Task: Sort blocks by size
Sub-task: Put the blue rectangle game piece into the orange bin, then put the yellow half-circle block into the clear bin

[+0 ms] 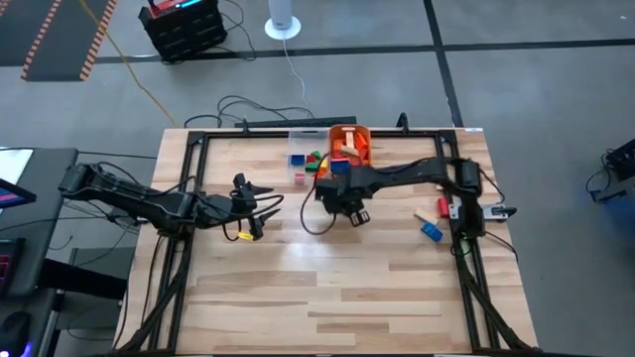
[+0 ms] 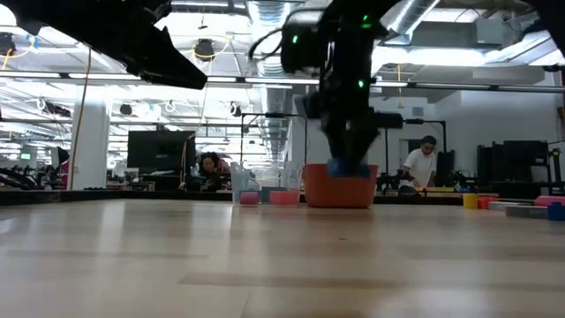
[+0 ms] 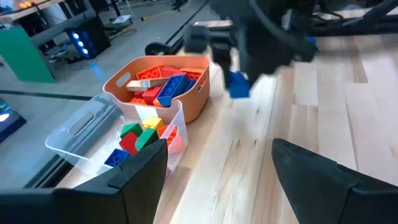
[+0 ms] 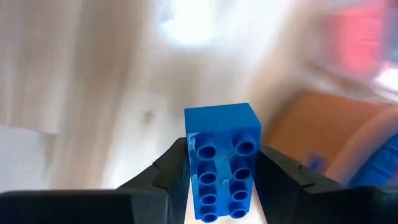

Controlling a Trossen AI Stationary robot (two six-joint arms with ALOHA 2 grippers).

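1. While the left end effector (image 1: pixel 260 210) hung over the left half of the wooden surface (image 1: pixel 327 288), its two dark fingers (image 3: pixel 323 180) stood wide apart with nothing between them.
2. Over to the right end effector (image 4: pixel 222 163) near the middle of the surface: it was clamped on a blue block (image 4: pixel 222 160), studded face toward the wrist camera, one finger pressed to each side.
3. From the left wrist view that same blue block (image 3: pixel 237 84) hung clear of the wood, just beside the orange tub (image 3: pixel 198 99).
4. Off to the right side lay three loose blocks, a red block, a plain wooden bar (image 1: pixel 426 217) and a blue brick (image 1: pixel 431 231), close together near the right arm's base.
5. Farther back, at the far edge, the orange tub (image 1: pixel 361 130) was heaped with red, blue and wood blocks (image 3: pixel 163 84).
6. Touching it on the left sat the clear tub (image 3: pixel 81 127), holding green, red, yellow and blue blocks (image 3: pixel 140 134).
7. Beyond the surface, in the low view, a person (image 2: pixel 418 162) in a white top stood among desks.
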